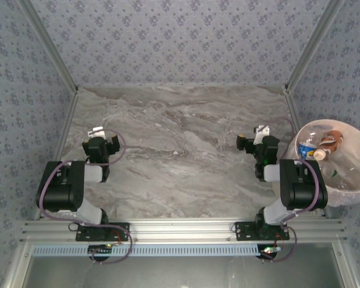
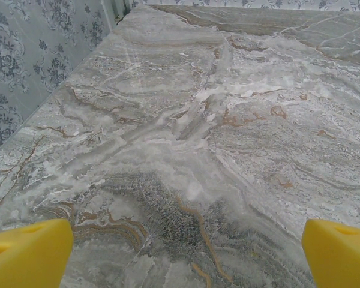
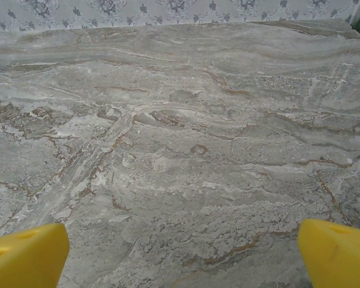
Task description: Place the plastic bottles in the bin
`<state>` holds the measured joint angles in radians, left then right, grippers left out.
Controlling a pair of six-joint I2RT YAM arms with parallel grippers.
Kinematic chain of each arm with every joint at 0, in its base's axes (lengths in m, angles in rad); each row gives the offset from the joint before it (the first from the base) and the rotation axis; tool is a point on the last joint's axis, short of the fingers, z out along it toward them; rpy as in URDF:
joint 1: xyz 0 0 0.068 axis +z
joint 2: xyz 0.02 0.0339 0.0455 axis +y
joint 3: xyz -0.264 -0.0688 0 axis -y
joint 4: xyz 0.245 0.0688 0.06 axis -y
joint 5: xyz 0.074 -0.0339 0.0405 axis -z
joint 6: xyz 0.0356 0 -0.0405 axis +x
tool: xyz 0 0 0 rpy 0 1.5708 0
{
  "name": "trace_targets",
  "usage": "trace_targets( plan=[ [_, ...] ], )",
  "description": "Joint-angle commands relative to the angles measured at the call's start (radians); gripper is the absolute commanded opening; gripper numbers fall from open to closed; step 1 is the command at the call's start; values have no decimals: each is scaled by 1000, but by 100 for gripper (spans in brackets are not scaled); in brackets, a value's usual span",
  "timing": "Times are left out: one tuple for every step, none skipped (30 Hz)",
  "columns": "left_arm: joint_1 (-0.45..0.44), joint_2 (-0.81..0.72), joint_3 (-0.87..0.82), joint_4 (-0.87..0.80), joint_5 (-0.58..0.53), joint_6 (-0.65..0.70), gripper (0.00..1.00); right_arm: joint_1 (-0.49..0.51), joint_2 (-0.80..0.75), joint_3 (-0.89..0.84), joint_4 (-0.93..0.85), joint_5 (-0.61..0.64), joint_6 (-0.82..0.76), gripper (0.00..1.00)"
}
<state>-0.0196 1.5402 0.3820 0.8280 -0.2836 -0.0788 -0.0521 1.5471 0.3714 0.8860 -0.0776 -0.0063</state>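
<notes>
Off the table's right edge stands the bin (image 1: 334, 122), a round pinkish bucket with a whitish liner. Several plastic bottles lie inside it: one with a blue label (image 1: 308, 147), a brown one (image 1: 332, 140) and a clear one (image 1: 347, 179). My right gripper (image 1: 252, 137) hovers over the marble just left of the bin, open, with bare table between its yellow fingertips (image 3: 333, 255). My left gripper (image 1: 104, 135) stands open over the left side of the table, its yellow fingertips (image 2: 30, 252) wide apart with nothing between them.
The marble tabletop (image 1: 186, 150) is closed in by patterned blue walls at the back and left. Metal posts (image 1: 66, 108) run along its sides. An aluminium rail (image 1: 180, 231) carries both arm bases at the near edge.
</notes>
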Motion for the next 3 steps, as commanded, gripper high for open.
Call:
trace_targets(
  plan=[
    [6, -7, 5, 36, 11, 4, 98, -2, -1, 3, -13, 23, 31, 100],
    [6, -8, 4, 37, 11, 4, 98, -3, -2, 3, -14, 24, 31, 100],
    [6, -8, 3, 39, 12, 5, 98, -3, -2, 3, -13, 23, 32, 100]
  ],
)
